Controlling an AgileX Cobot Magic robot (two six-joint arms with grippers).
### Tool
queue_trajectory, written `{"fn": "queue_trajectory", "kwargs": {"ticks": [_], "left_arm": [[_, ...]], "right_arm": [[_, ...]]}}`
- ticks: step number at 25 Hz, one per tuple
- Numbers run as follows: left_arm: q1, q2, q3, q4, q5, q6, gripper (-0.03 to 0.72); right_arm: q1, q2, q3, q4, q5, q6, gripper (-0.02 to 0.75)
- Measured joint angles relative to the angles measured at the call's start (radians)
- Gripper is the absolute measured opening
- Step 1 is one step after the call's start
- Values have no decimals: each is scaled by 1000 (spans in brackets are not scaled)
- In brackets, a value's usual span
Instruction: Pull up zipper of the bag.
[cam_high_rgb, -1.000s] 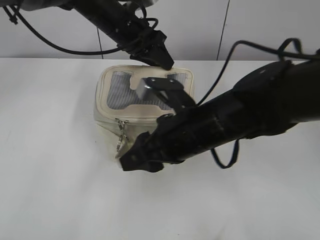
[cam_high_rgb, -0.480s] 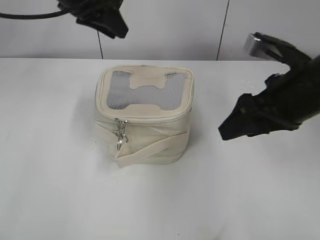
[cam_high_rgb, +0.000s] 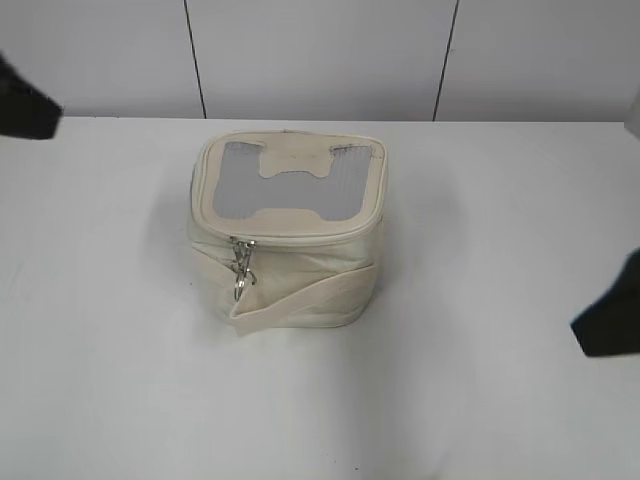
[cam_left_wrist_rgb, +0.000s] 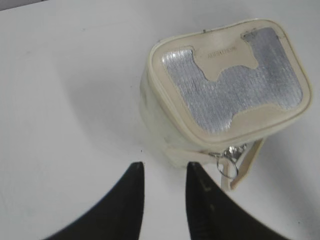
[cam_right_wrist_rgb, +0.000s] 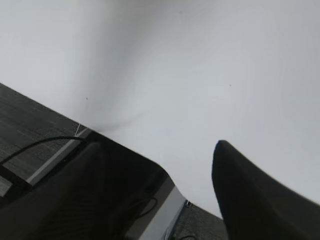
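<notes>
The cream bag (cam_high_rgb: 300, 275) stands upright in the middle of the white table, its grey mesh lid facing up. The zipper runs around the lid's rim, and its silver pull and ring (cam_high_rgb: 242, 271) hang at the front left corner. A strap band crosses the front. In the left wrist view the bag (cam_left_wrist_rgb: 170, 135) is at the upper right with the pull (cam_left_wrist_rgb: 229, 161) dangling. My left gripper (cam_left_wrist_rgb: 164, 172) is open and empty, short of the bag. My right gripper (cam_right_wrist_rgb: 157, 150) is open and empty over the table's edge, far from the bag.
In the exterior view only dark tips of the arms show: the left (cam_high_rgb: 22, 108) at the left edge, the right (cam_high_rgb: 610, 320) at the right edge. The right wrist view shows the table's edge (cam_right_wrist_rgb: 165, 210) and dark floor below it.
Both arms have pulled away from the bag, the left out to the left edge, the right out to the lower right edge. The bag has stayed in place.
</notes>
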Motion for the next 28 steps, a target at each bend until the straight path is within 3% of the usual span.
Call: {"fn": "queue_trajectory", "kwargs": {"ticks": [7,14,21,28], "left_arm": [[0,-634,205,202,201,-226,227],[0,-1049,243,321,447,-259,260],[0,-1160,384,302,441,-258,486],[0,-1160,433,220,303,-167,529]], "right_arm": [[0,-451,182,-117,91,89,528],[0,-934,281,-217,102,129,529],[0,-1133,287,-237,101,150,546],[0,-1133,291,-257,101,170,552]]}}
